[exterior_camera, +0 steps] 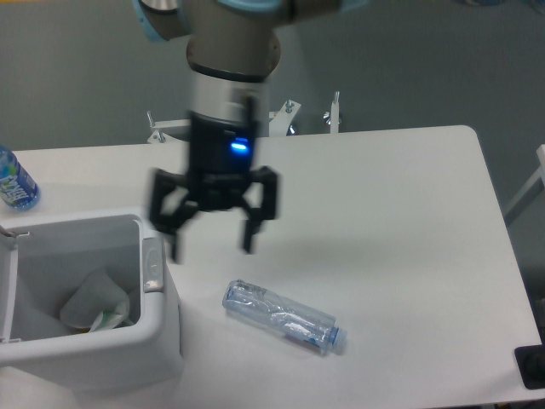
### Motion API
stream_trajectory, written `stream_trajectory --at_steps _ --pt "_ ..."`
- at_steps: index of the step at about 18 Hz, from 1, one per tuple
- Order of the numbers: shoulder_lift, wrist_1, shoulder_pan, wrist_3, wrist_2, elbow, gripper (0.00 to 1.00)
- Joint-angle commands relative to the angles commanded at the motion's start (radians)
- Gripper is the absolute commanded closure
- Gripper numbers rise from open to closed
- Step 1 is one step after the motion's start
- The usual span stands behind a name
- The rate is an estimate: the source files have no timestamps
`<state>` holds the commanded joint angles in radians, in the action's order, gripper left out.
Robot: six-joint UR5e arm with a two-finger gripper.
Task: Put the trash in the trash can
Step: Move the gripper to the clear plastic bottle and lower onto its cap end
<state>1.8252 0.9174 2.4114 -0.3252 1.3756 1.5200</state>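
1. Claw (211, 249) hangs above the counter (409, 221), fingers spread, carrying nothing; slightly blurred.
2. Crushed bottle (281, 315) lies on its side on the counter, below and right of the claw, apart from it; bluish cap end points right.
3. Trash can (157, 328) sits at the lower left corner; crumpled napkin (94, 302) lies inside.
4. Judged step: napkin binned, bottle pickup pending. Next move calls for descending over the bottle's midsection, jaws across its narrow width.
5. Materials: bottle is thin clear plastic, dented and ridged, likely slippery and springy; can is smooth white plastic with a thick rounded rim.
6. Intact blue-labelled bottle (15, 181) stands at the far left edge.
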Motion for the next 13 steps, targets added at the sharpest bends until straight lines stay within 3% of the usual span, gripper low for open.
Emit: stream_trajectory --at_steps 8,13 --pt "0.225 -0.002 0.018 -0.002 0.075 0.002 0.0" --pt "0.275 -0.002 0.018 -0.003 0.089 0.003 0.0"
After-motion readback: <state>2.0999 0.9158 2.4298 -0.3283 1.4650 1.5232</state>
